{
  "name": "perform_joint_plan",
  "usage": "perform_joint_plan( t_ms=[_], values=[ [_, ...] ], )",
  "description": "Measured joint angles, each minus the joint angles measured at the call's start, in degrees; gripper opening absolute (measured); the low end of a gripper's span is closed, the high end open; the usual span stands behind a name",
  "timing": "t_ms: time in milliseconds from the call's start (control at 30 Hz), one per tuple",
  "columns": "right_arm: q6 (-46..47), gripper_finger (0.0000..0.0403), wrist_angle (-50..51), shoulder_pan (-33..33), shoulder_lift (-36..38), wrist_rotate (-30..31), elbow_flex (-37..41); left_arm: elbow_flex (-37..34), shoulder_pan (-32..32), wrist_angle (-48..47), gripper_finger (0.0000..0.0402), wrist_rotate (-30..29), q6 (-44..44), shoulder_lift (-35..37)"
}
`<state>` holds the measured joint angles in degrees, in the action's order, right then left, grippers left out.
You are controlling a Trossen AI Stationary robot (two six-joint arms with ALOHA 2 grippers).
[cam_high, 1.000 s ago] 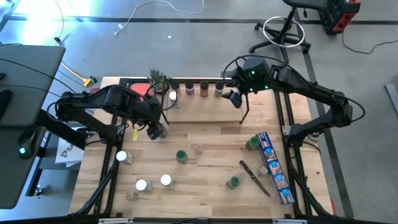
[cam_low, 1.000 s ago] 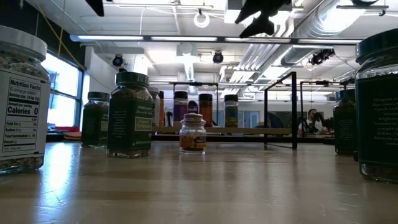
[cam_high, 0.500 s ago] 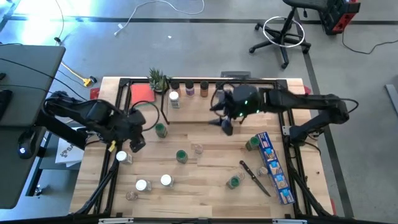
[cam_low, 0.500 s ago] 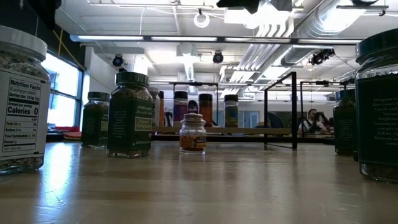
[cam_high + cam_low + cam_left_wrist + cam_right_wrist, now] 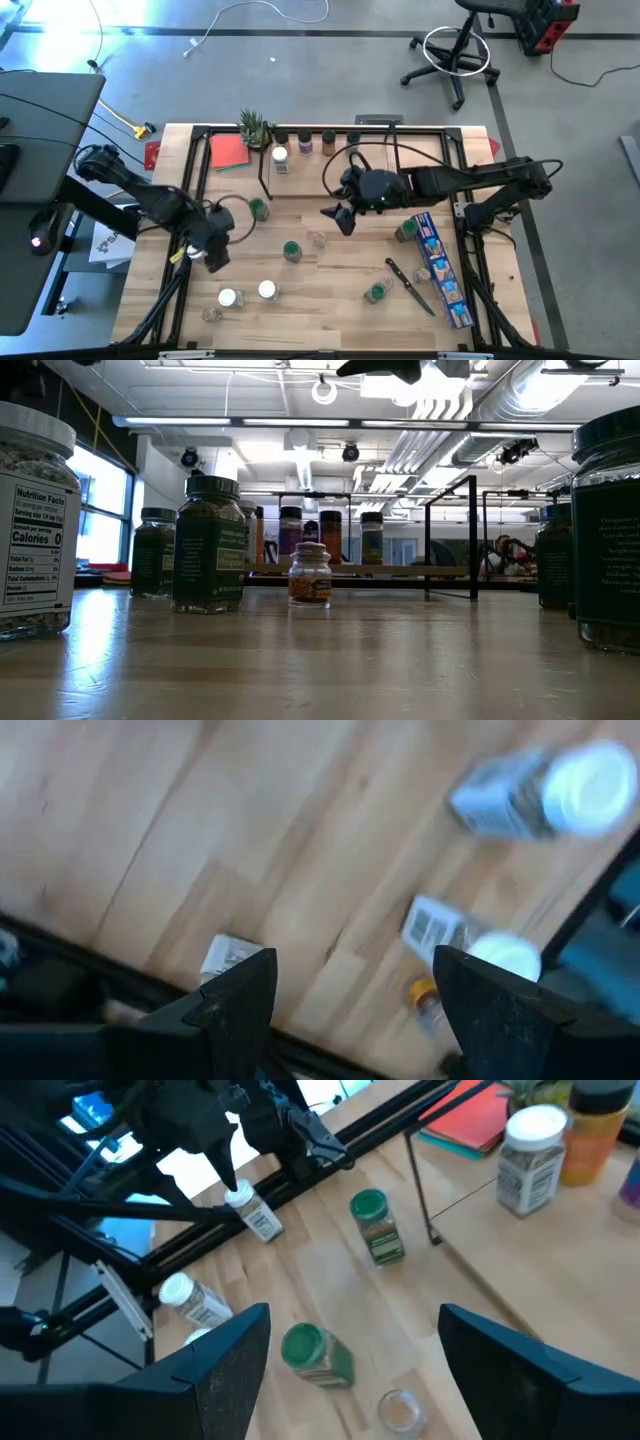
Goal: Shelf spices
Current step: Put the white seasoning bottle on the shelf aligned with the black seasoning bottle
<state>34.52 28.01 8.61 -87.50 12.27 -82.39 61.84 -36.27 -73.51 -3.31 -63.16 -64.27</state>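
Spices stand scattered on the table: green-capped jars (image 5: 260,208) (image 5: 291,250) (image 5: 377,291), white-capped jars (image 5: 228,298) (image 5: 267,290) and a small clear jar (image 5: 318,238). Several more spices (image 5: 303,143) stand in a row on the shelf (image 5: 360,570) at the far edge. My left gripper (image 5: 214,258) hangs open, pointing down, over the table's left side. A white-capped jar (image 5: 505,955) stands just beside its fingers, not between them. My right gripper (image 5: 340,216) hangs open above the middle of the table, in front of the shelf.
A long blue box (image 5: 440,270) and a black-handled knife (image 5: 410,285) lie at the right. A red pad (image 5: 230,152) and a small plant (image 5: 255,128) sit at the far left corner. A black frame (image 5: 470,230) edges the table.
My left gripper has come away from the shelf's left end toward the table's near left, sinking and turning, and has stayed open. My right gripper has left the shelf at the far edge and swung toward the table's middle and near side, still open. No jar has moved.
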Motion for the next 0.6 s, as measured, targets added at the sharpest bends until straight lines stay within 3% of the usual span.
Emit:
perform_joint_plan(
  t_ms=[100,333,600],
  values=[
    [0.02,0.0283,-0.02,0.68,0.02,0.06,0.00,0.07,-7.28,2.90,0.0263,-3.12,1.48,-0.04],
    [3.00,0.0283,0.07,2.59,-0.40,4.48,-0.02,0.09,-21.61,8.22,0.0263,-3.87,-7.19,-5.23],
    [2.69,0.0283,0.04,2.63,-0.36,5.21,-0.02,0.13,-25.45,13.98,0.0264,-7.00,-11.61,-16.36]
  ],
)
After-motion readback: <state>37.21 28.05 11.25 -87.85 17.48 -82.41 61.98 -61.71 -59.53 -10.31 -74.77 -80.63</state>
